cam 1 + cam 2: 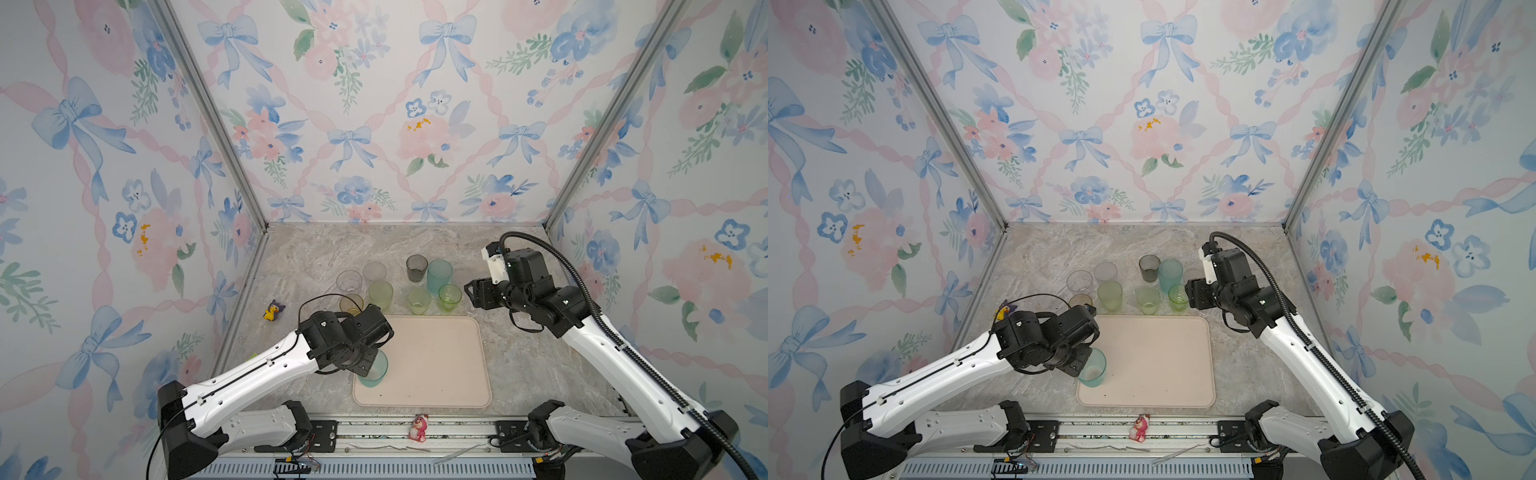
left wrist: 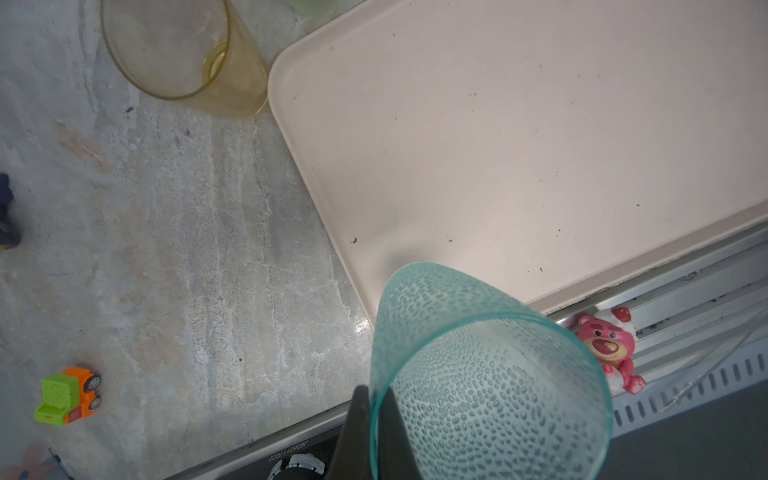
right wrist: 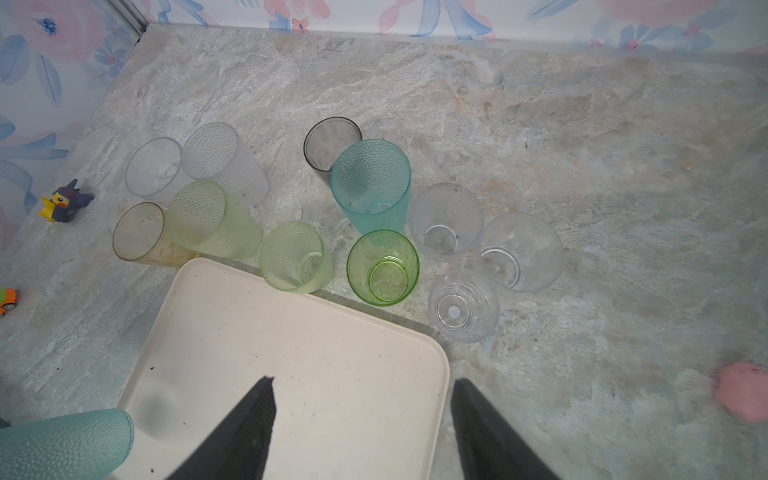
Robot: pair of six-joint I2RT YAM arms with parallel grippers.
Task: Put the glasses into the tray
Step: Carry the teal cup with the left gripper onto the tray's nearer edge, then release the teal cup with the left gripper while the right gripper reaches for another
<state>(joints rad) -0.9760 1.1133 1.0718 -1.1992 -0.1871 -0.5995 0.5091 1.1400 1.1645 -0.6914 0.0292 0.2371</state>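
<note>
Left pincer (image 2: 374,397), mostly hidden, clamps a teal glass (image 2: 490,374); right pincer (image 3: 362,380) gapes empty.

Soft, even light with faint shadows.
In both top views the frame posts (image 1: 214,116) bow outward near the edges (wide lens). In the right wrist view a pale shadow smudges the tray (image 3: 291,332) and a pink blob (image 3: 739,390) is blurred. In the left wrist view the desk (image 2: 166,249) glints beside the tray's corner.

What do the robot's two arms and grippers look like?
The left arm and right arm: white shells, black joints. A thin black cable loops at the left wrist; a ribbed black hose follows the right arm. The left gripper and right gripper: black tapered fingers.
</note>
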